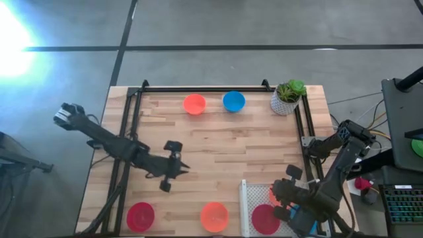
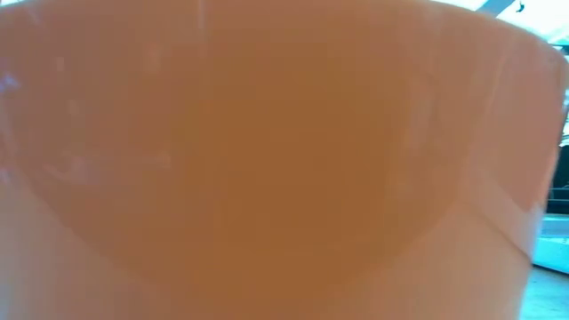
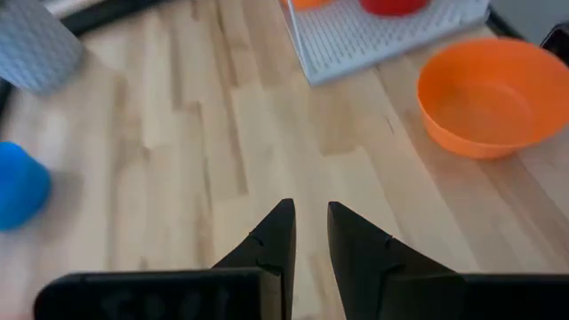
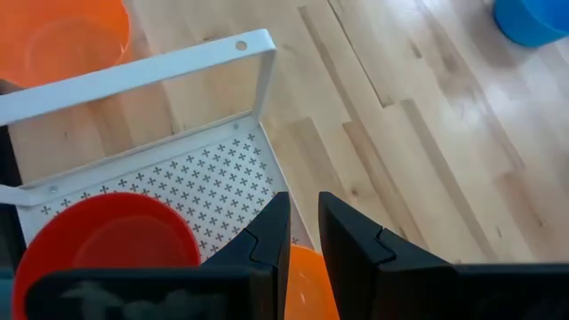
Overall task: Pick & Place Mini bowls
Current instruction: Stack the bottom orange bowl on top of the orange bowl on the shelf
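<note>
Several mini bowls stand upright on the wooden table: an orange-red one (image 1: 194, 104) and a blue one (image 1: 233, 101) near the far edge, a red one (image 1: 140, 215) and an orange one (image 1: 214, 215) near the near edge. A red bowl (image 1: 264, 217) sits in the white perforated tray (image 1: 246, 198). My right gripper (image 1: 281, 194) hangs over the tray, nearly shut above another orange bowl (image 1: 273, 195). My left gripper (image 1: 177, 166) hovers open over bare wood left of centre, touching nothing. The low view is filled by the near orange bowl's wall (image 2: 267, 160). My right gripper (image 4: 302, 209) hovers almost still above the orange bowl, whose rim (image 4: 311, 271) shows in the narrow gap between the fingers. The fingers touch nothing. The bowl sits in the tray beside the red bowl (image 4: 107, 236).
A white pot with a green plant (image 1: 287, 98) stands at the far right corner. A black frame (image 1: 198, 88) runs along the table's far and side edges. The tray's raised white rim (image 4: 178, 58) stands between the tray and the near orange bowl (image 4: 71, 40). Bare wood lies mid-table.
</note>
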Motion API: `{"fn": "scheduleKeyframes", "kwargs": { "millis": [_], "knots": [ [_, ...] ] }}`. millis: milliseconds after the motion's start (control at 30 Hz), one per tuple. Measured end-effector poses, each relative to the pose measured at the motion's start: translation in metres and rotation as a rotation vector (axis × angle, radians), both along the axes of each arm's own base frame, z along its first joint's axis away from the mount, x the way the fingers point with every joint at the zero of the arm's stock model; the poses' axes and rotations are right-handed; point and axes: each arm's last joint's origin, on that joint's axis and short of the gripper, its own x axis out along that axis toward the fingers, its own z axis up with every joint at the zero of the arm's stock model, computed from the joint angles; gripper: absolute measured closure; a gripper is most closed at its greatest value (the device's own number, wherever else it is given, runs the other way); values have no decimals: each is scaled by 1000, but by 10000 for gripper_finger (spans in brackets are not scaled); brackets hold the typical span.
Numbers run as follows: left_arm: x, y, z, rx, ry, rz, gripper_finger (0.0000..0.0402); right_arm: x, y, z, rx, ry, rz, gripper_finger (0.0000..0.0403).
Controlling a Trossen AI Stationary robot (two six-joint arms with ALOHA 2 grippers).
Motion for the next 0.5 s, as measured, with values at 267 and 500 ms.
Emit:
{"fn": "scheduleKeyframes", "kwargs": {
  "millis": [267,500],
  "knots": [
    [31,-19,-30,-28,98,-34,337,0,0,-1,-8,0,1,344],
    [56,-35,-41,-188,57,-93,337,1,-1,-1,-37,-37,7,344]
  ]
}}
